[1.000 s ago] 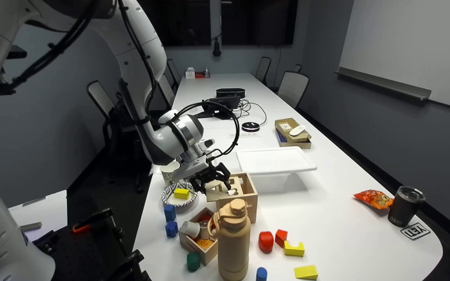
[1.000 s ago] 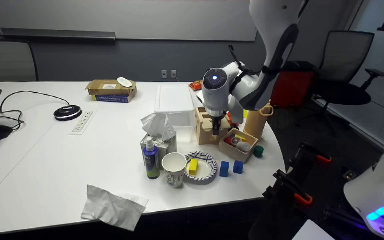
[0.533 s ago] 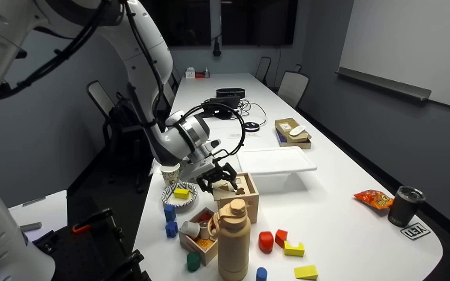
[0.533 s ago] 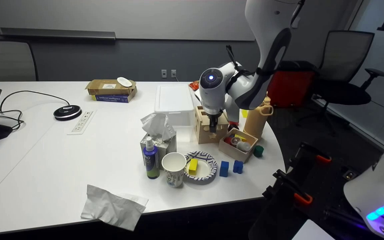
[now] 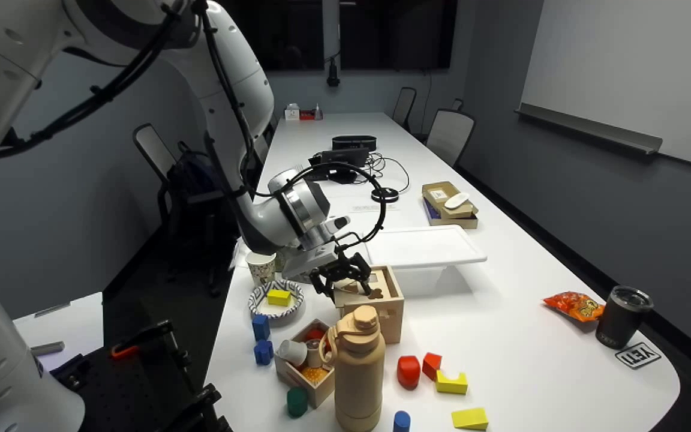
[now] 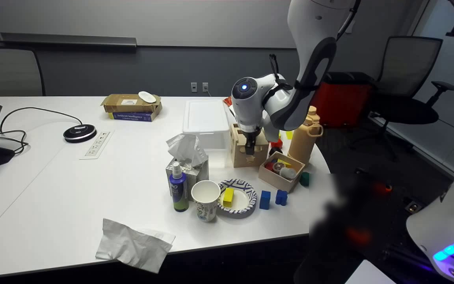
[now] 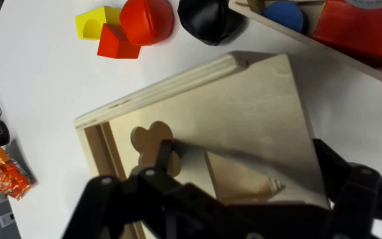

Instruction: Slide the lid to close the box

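The pale wooden box point(image 5: 390, 321) stands on the table; it also shows in an exterior view point(image 6: 242, 160) and the wrist view point(image 7: 164, 89). The lid point(image 7: 237, 96) is a flat pale panel with flower-shaped and angular cut-outs, lying in the box's top between the side rims. A narrow gap point(image 7: 106, 146) shows between the lid and one end wall. My gripper point(image 7: 244, 144) is open across the lid, one fingertip at the flower cut-out and the other at the lid's outer edge. The gripper shows in both exterior views point(image 5: 347, 289) point(image 6: 250, 148). Part of the lid is hidden behind it.
A tan bottle point(image 5: 359, 372) and an open wooden tray of small things point(image 6: 276, 179) stand close to the box. A clear bin with a white lid point(image 5: 423, 246) is beside it. Red and yellow blocks point(image 5: 451, 383), a patterned bowl point(image 6: 250, 199) and a paper cup point(image 6: 205, 199) are nearby.
The lid has slid further over the box; its part sticking out past the near edge has shrunk. My gripper moved along with it. The box has also shifted slightly the same way.
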`<state>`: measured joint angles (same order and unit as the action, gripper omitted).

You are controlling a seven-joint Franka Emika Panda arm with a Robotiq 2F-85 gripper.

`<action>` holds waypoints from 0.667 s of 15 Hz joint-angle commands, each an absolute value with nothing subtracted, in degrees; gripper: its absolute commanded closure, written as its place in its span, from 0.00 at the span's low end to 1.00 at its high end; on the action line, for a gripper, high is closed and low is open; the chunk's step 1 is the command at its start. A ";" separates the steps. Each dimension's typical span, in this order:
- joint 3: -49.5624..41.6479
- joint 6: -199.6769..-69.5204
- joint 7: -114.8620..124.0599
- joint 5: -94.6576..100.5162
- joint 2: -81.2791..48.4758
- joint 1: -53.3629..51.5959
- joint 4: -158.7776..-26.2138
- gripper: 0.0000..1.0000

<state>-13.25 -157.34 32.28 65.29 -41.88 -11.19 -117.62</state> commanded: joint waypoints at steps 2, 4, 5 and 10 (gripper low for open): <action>-5.88 -150.83 17.82 52.79 -40.80 -4.53 -115.87 0.00; -4.41 -148.31 12.48 47.43 -40.64 -3.31 -114.53 0.00; -3.97 -147.34 10.19 45.01 -40.89 -2.99 -113.65 0.00; -4.15 -144.60 3.19 38.17 -40.64 -3.43 -112.09 0.00</action>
<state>-4.89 -147.19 7.23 41.52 -41.26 -3.73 -112.93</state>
